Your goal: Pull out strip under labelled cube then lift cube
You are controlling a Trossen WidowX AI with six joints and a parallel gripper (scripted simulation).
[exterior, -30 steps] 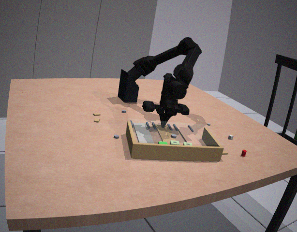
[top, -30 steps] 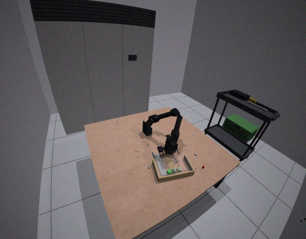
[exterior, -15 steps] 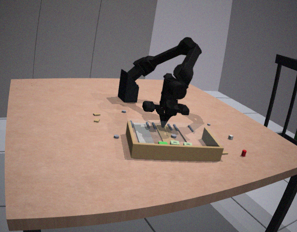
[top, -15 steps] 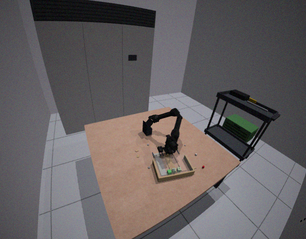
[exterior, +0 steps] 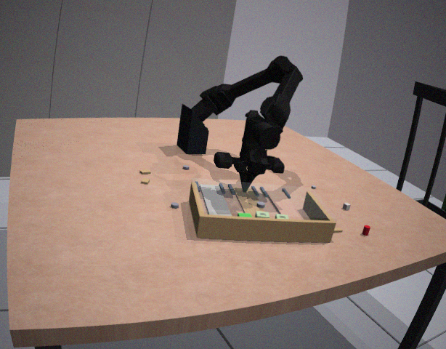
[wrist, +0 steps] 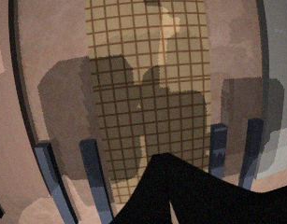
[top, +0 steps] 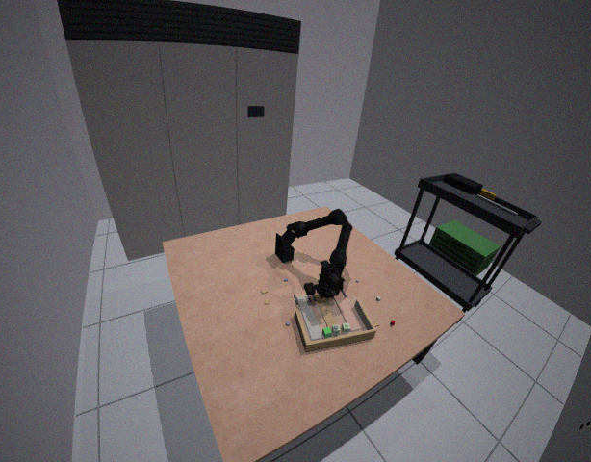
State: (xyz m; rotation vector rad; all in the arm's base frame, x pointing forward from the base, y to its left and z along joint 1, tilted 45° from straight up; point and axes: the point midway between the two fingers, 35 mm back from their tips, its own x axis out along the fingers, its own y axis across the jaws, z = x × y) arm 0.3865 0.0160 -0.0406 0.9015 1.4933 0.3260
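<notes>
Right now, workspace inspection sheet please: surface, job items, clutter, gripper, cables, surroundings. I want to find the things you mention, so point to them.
Surface: wooden table [top: 226, 358] [exterior: 114, 262], shadows across it.
Job items: checked strip [wrist: 194, 61] lies in the wooden tray [top: 341, 341] [exterior: 264, 230]; bright green block [top: 327, 332] [exterior: 244, 215] and two pale green-and-white blocks by the tray's near wall. Label: cannot tell.
Clutter: red cylinder [top: 392, 322] [exterior: 366, 230], small whitish block [top: 378, 298] [exterior: 346, 206], small grey and tan bits outside the tray.
Gripper: gripper [exterior: 245, 190] [wrist: 161, 161] shut, nothing held, tip over the strip.
Cables: nothing seen.
Surroundings: black cart [top: 484, 211] beside the table, tall grey cabinet [top: 201, 139] behind.
</notes>
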